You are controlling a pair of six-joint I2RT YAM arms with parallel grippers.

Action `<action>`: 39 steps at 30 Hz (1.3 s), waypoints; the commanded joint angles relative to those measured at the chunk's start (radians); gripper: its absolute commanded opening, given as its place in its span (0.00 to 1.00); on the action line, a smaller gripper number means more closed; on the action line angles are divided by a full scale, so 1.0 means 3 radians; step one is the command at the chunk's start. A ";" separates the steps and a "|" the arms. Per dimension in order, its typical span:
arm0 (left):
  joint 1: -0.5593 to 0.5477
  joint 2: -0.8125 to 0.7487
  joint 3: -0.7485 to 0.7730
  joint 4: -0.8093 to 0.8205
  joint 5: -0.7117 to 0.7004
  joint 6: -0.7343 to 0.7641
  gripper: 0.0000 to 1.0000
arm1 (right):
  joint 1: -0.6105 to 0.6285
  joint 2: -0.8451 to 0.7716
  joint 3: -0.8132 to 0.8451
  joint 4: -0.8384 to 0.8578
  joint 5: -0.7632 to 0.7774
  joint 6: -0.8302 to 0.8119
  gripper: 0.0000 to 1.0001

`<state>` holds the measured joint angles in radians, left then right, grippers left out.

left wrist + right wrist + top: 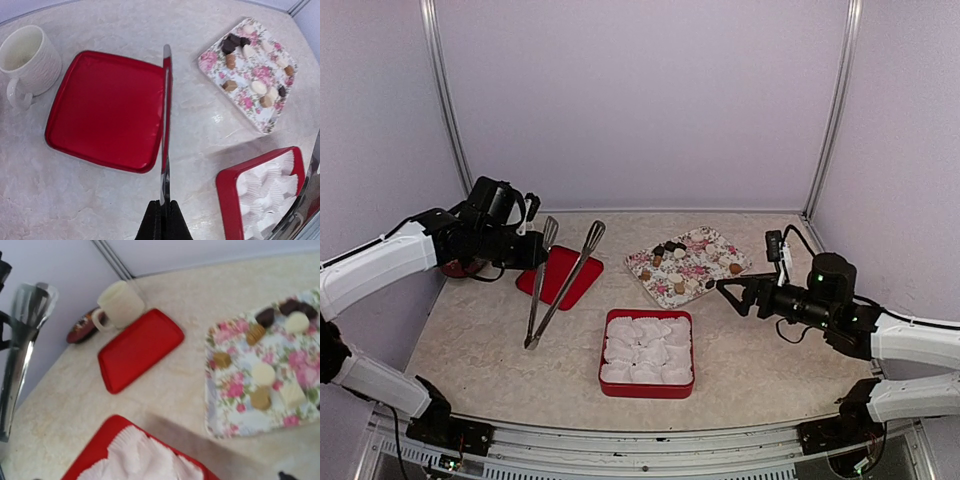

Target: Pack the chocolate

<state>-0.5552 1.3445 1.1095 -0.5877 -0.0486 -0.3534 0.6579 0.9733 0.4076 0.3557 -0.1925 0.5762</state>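
The chocolate (670, 250), small dark, tan and pale pieces, lies on a floral tray (692, 275) at the back right; it also shows as chocolate (230, 61) and chocolate (265, 316) in the wrist views. A red box (610, 375) of white paper cups (647, 352) sits in the front middle. My left gripper (538, 252) (163, 202) is shut on one arm of the metal tongs (560, 290) (166, 115), which slant down over the table. The right gripper (723, 287) hovers open by the tray's near corner, holding nothing.
A red lid (560, 275) (107, 110) lies flat under the tongs. A white mug (27, 55) (120, 305) stands behind the lid by the left wall, with a dark round object (82, 327) beside it. Walls close the table on three sides.
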 commanded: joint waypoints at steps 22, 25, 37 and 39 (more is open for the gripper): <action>-0.1304 -0.0725 -0.1377 0.4742 0.0050 -0.1311 0.00 | 0.0908 0.1295 0.0925 0.1863 -0.1292 0.0033 1.00; -0.1347 -0.0686 -0.1386 0.4879 0.0029 -0.1289 0.00 | 0.1044 0.1454 0.1132 0.1654 -0.1270 -0.0035 1.00; -0.1447 -0.0555 -0.1400 0.4994 -0.0172 -0.1158 0.00 | 0.1213 0.1784 0.1478 0.1567 -0.1653 -0.0208 1.00; -0.1447 -0.0538 -0.1394 0.4995 -0.0179 -0.1121 0.00 | 0.1219 0.1824 0.1544 0.1479 -0.1666 -0.0221 0.98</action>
<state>-0.9810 1.1778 0.6937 0.8532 -0.0731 -0.7158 1.0103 1.4975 0.8257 0.8196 -0.6380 0.5369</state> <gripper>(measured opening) 0.016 0.994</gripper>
